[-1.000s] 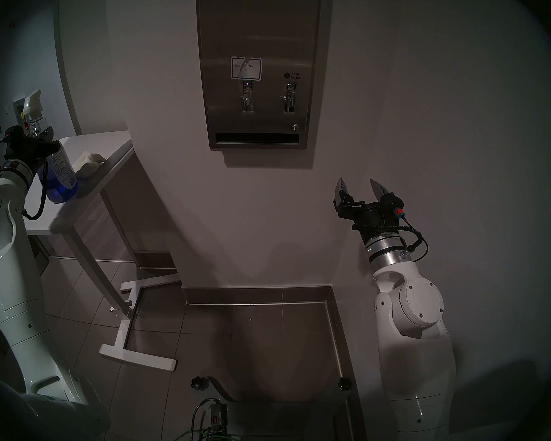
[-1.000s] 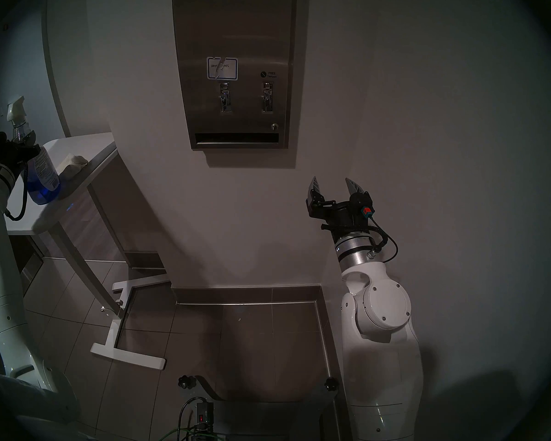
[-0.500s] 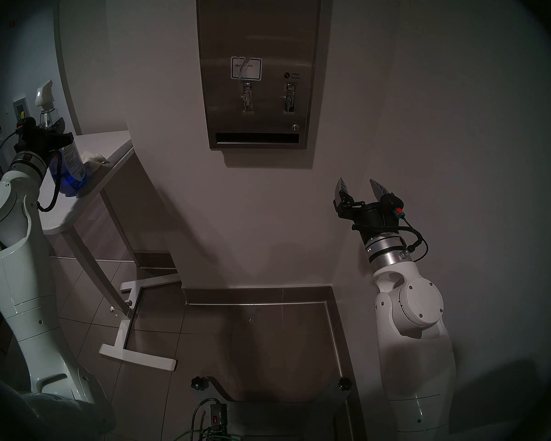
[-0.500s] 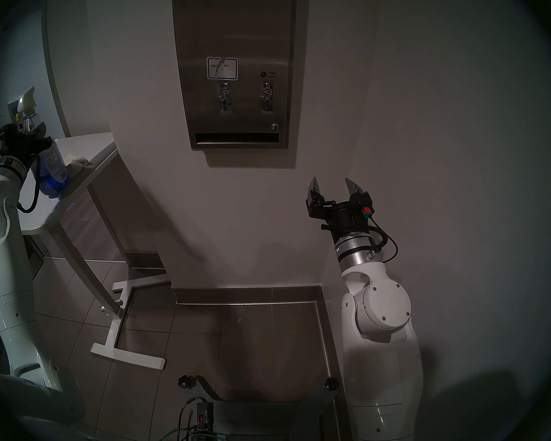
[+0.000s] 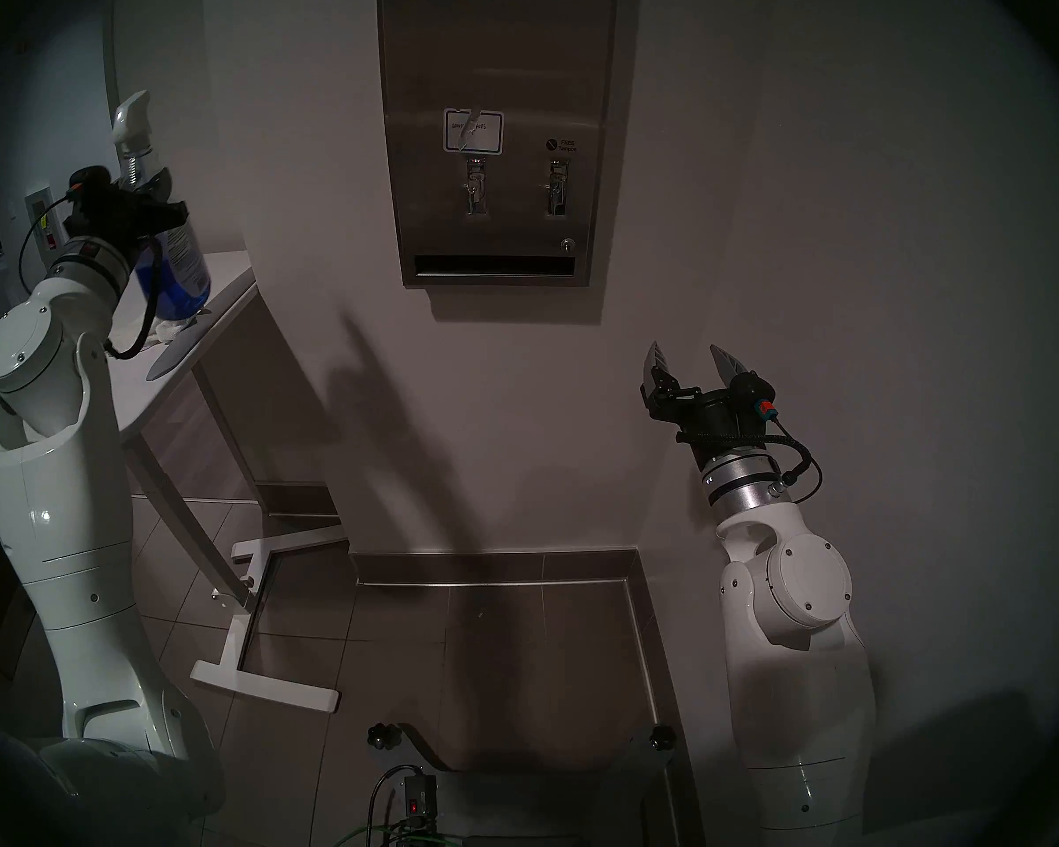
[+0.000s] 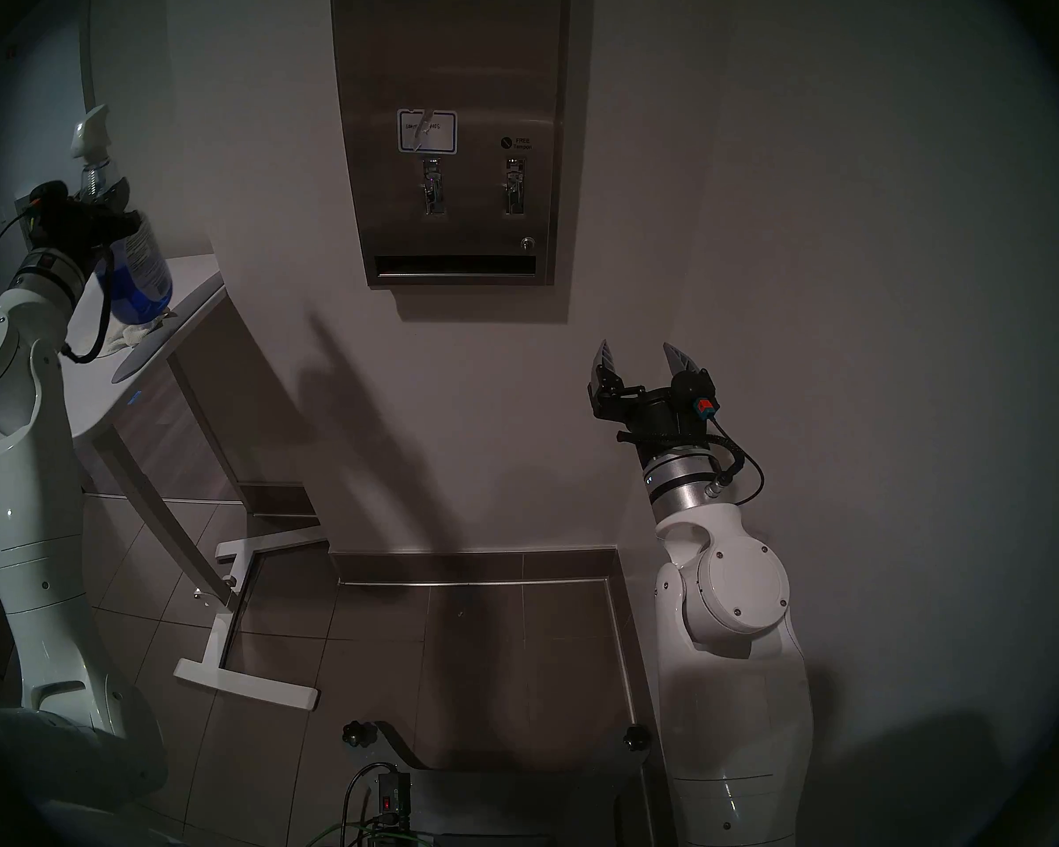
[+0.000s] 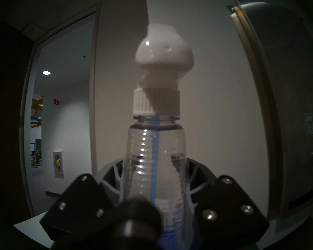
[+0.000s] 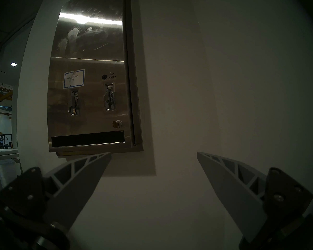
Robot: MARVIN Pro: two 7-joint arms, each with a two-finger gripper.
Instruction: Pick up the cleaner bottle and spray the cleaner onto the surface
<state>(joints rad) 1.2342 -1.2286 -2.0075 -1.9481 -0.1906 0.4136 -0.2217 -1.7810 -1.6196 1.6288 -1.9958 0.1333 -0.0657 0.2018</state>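
At upper left of the head view, the left gripper (image 5: 148, 216) has its jaws clamped on the cleaner bottle (image 5: 175, 259), clear of the worktop (image 5: 221, 277). The right gripper (image 5: 692, 363) has its jaws apart. The nozzle should face the steel dispenser front (image 5: 496, 63) squarely before spraying, the bottle upright.

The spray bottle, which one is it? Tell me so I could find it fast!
Look at the tall steel dispenser on the wall, then go left to the white table. Just above it, the left gripper is shut on the cleaner bottle, holding it up off the tabletop. It is the only see-through thing there, with blue liquid and a white spray head, unlike the crumpled white cloth below.
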